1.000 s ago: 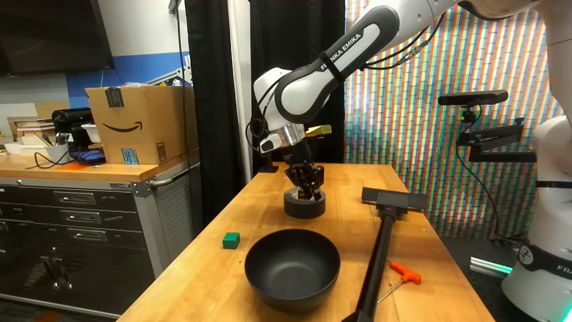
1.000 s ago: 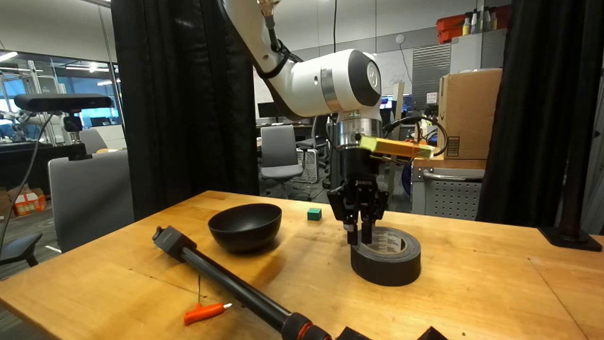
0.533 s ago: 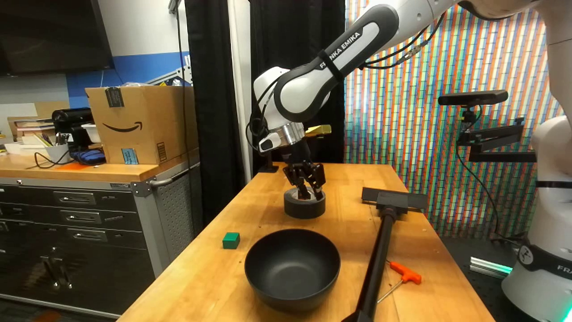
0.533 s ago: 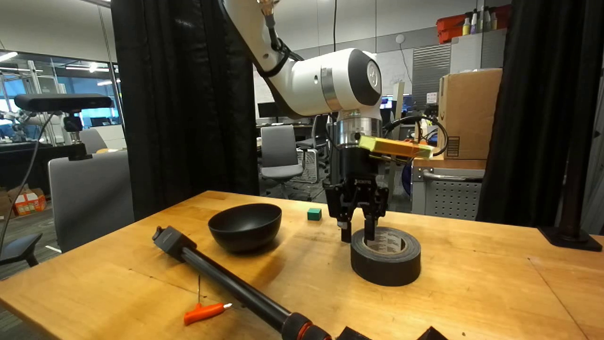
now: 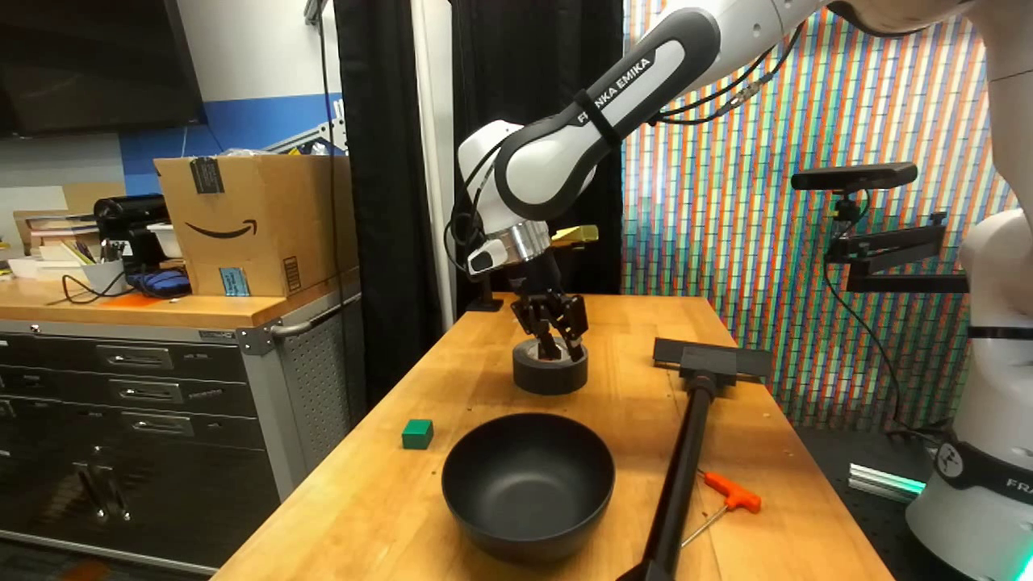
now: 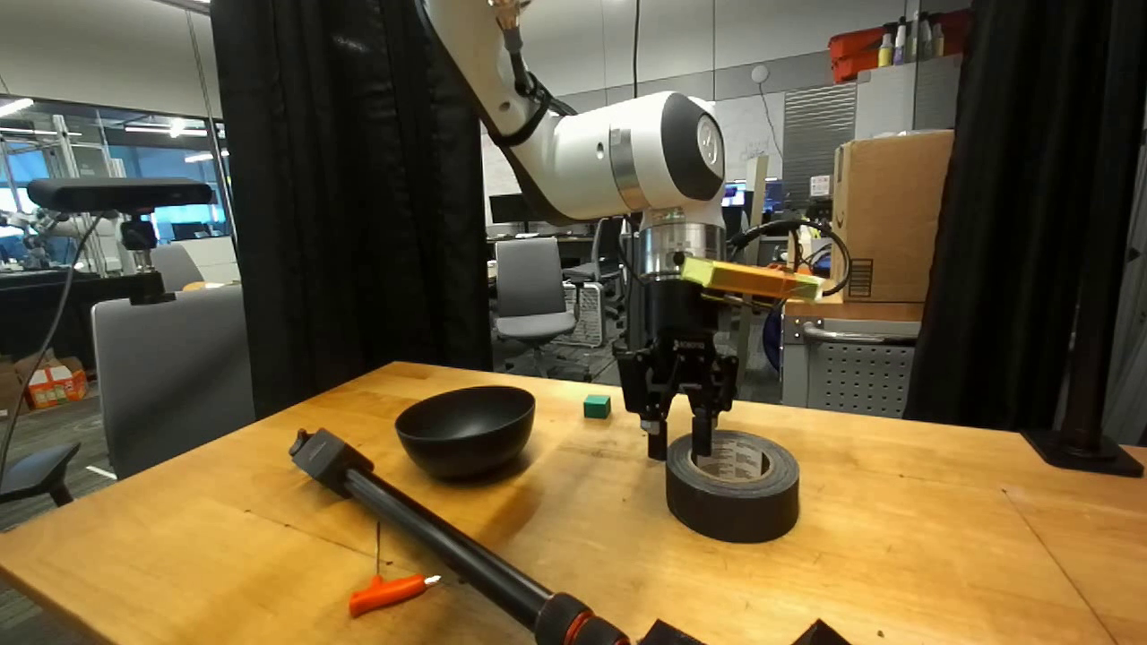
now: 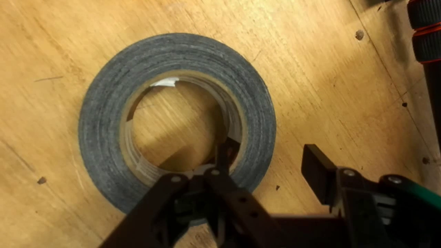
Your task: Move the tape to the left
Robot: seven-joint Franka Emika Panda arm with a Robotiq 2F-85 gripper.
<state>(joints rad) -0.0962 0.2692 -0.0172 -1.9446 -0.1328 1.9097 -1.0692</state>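
The tape is a dark grey-black ring lying flat on the wooden table. It shows in both exterior views (image 5: pixel 550 379) (image 6: pixel 733 515) and from above in the wrist view (image 7: pixel 256 113). My gripper (image 5: pixel 563 353) points down at the tape and is open, with nothing between its fingers. In an exterior view the gripper (image 6: pixel 680 445) has one finger at the tape's hole and one outside the ring. In the wrist view the gripper (image 7: pixel 264 162) likewise has its fingers on either side of the ring's wall, apart from each other. Its lower linkage hides part of the ring.
A black bowl (image 5: pixel 529 528) (image 6: pixel 466 448) and a small green cube (image 5: pixel 417 434) (image 6: pixel 598 407) stand on the table. A long black pole (image 5: pixel 684 460) (image 6: pixel 448 542) (image 7: pixel 427 46) lies along one side, beside an orange-handled tool (image 5: pixel 733 492) (image 6: pixel 385 594). A black stand base (image 6: pixel 1082 452) is near the far edge.
The gripper's fingers have spread apart since one second ago, when they were closer together. From half a second ago to now nothing visibly moves. The tape has not moved.
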